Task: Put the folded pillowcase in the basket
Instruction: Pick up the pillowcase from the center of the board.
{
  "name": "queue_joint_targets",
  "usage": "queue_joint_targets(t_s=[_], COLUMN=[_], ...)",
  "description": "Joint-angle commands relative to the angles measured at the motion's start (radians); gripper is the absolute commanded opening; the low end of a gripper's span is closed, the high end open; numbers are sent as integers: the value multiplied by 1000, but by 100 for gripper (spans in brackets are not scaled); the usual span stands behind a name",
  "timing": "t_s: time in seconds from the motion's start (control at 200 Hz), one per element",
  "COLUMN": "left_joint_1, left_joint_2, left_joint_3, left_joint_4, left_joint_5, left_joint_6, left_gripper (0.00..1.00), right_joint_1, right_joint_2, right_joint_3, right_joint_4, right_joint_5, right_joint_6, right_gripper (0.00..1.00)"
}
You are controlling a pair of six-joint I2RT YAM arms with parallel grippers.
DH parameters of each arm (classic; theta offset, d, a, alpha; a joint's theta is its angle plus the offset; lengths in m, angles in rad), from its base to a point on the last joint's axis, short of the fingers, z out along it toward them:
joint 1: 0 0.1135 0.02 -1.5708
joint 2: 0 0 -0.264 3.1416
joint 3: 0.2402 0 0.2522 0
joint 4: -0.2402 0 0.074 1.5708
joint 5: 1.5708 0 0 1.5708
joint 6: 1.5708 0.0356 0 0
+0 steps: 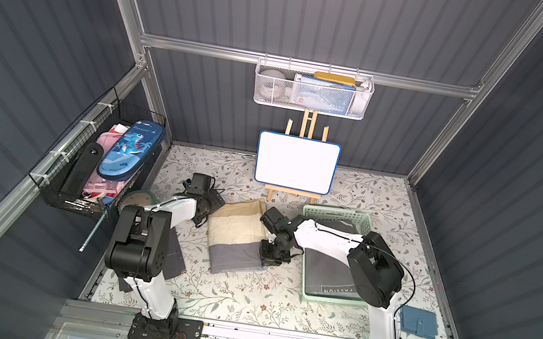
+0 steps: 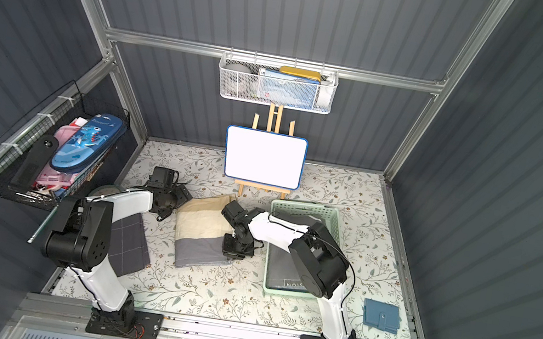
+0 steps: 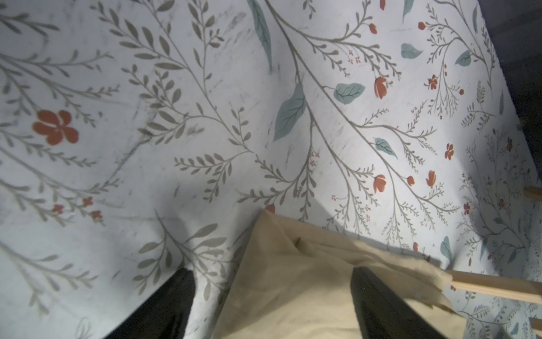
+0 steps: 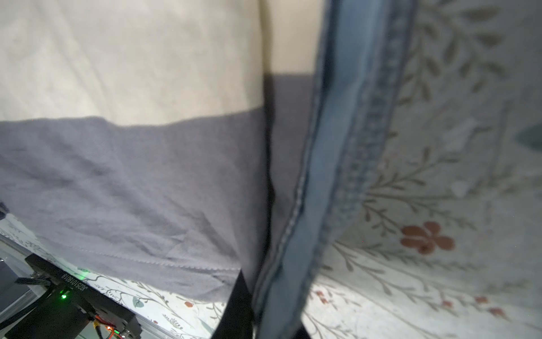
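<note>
The folded pillowcase (image 1: 236,235), cream with a grey band at its near end, lies flat on the floral table in both top views. To its right stands the mint-green basket (image 1: 339,214), with a dark folded cloth (image 1: 326,276) inside it. My left gripper (image 1: 218,205) is open at the pillowcase's far left corner. In the left wrist view the cream fabric (image 3: 293,278) lies between its spread fingertips (image 3: 179,293). My right gripper (image 1: 266,258) is shut on the pillowcase's right edge at the grey band (image 4: 132,190), pinching the hem (image 4: 293,264).
A whiteboard on a wooden easel (image 1: 296,162) stands just behind the pillowcase and basket. A blue wallet (image 1: 418,322) lies near the right front corner and a dark checked cloth (image 2: 129,243) under the left arm. A black wire basket (image 1: 103,164) hangs left, a white mesh basket (image 1: 313,89) at the back.
</note>
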Motion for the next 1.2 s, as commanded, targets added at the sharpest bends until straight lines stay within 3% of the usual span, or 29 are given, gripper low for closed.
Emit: queue_joint_targets(t_s=[0.0, 0.305, 0.42, 0.49, 0.635, 0.77, 0.88, 1.026, 1.196], left_joint_1=[7, 7, 7, 7, 8, 7, 6, 4, -23], left_joint_2=[1, 44, 62, 64, 63, 52, 13, -71, -181], left_joint_3=[-15, -37, -37, -35, -31, -32, -34, -28, -14], left_joint_4=[31, 66, 76, 82, 88, 106, 108, 75, 38], left_joint_5=[17, 49, 53, 55, 55, 83, 79, 71, 68], left_joint_6=[30, 40, 40, 29, 24, 54, 78, 115, 130], left_gripper=[83, 71, 47, 38, 35, 22, 19, 9, 5], right_joint_1=[2, 2, 2, 2, 2, 2, 4, 4, 3], right_joint_2=[31, 36, 30, 27, 29, 20, -14, -78, -173], right_joint_3=[4, 9, 13, 13, 13, 9, 8, 40, 60], right_joint_4=[-32, -27, -28, -28, -29, -16, -3, -44, -95], right_joint_5=[33, 33, 32, 33, 33, 33, 32, 106, 194], right_joint_6=[-5, -3, -1, -2, -3, -3, -2, -26, -57], right_gripper=[9, 4, 4, 3, 0, 0, 0, 0, 0])
